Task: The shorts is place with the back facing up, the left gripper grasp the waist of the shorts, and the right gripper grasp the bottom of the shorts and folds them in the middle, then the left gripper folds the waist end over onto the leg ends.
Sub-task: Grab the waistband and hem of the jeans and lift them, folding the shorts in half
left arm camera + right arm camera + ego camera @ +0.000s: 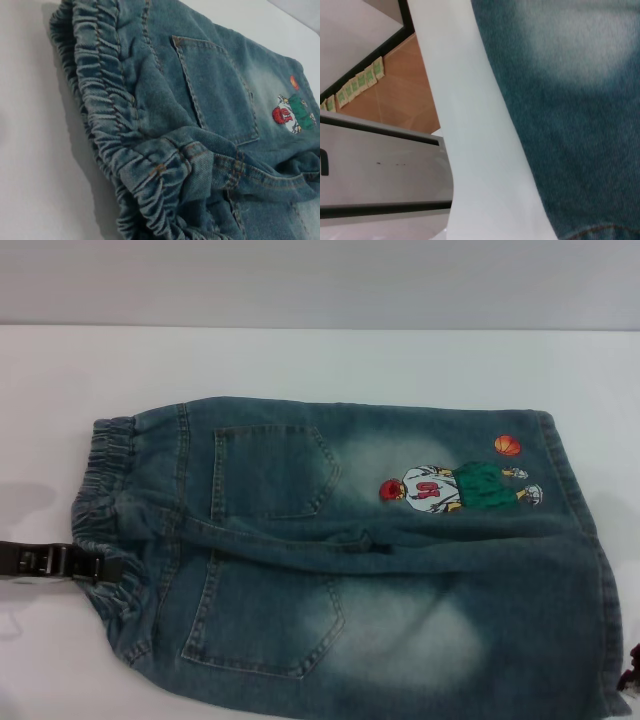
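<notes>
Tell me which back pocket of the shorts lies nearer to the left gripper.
The pocket on the near half of the shorts; the left gripper sits at the waistband beside it. The other pocket lies farther back, near the cartoon figure.

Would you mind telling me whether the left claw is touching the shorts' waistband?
Touching: the head view shows the left claw reaching onto the gathered waistband of the shorts.

The shorts [350, 560] are faded blue denim, spread flat on the table [300, 360] with the back up; the gathered elastic waist [105, 520] lies toward the table's left, the leg ends [585, 540] toward its right; two patch pockets [270, 470] show, and an embroidered cartoon figure [455, 488] with an orange ball [507, 445] sits on the far leg.
</notes>
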Controlling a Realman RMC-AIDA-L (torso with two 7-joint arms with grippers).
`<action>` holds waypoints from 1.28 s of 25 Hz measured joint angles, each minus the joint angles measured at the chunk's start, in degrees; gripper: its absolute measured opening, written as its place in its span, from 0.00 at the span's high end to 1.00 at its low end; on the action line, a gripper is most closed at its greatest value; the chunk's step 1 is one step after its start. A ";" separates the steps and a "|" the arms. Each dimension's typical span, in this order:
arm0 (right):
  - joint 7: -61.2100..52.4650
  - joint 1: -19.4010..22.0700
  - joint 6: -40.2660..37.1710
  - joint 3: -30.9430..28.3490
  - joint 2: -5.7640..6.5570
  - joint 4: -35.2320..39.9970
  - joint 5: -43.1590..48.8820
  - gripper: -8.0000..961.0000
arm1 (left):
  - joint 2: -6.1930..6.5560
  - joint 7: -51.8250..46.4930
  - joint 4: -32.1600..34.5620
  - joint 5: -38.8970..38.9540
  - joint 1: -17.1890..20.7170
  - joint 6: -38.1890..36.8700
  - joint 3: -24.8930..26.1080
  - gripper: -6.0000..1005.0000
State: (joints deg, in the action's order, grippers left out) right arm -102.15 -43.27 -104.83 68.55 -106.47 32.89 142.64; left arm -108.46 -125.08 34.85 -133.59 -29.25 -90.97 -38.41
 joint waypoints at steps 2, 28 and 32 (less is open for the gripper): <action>0.01 -0.21 -0.03 0.00 -0.11 0.32 0.00 0.26 | -0.04 0.01 0.02 0.00 -0.04 0.00 -0.01 0.94; 0.41 -0.74 -0.53 0.13 -2.90 3.32 0.31 0.26 | -0.34 0.01 0.13 0.00 0.39 0.00 0.09 0.94; 0.26 -0.65 -0.52 0.05 -2.52 3.40 1.41 0.26 | -0.34 0.01 0.13 0.00 0.41 0.03 0.09 0.94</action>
State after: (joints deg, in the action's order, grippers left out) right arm -101.89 -43.92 -105.35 68.60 -108.99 36.29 144.05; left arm -108.80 -125.06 34.98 -133.59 -28.84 -90.94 -38.32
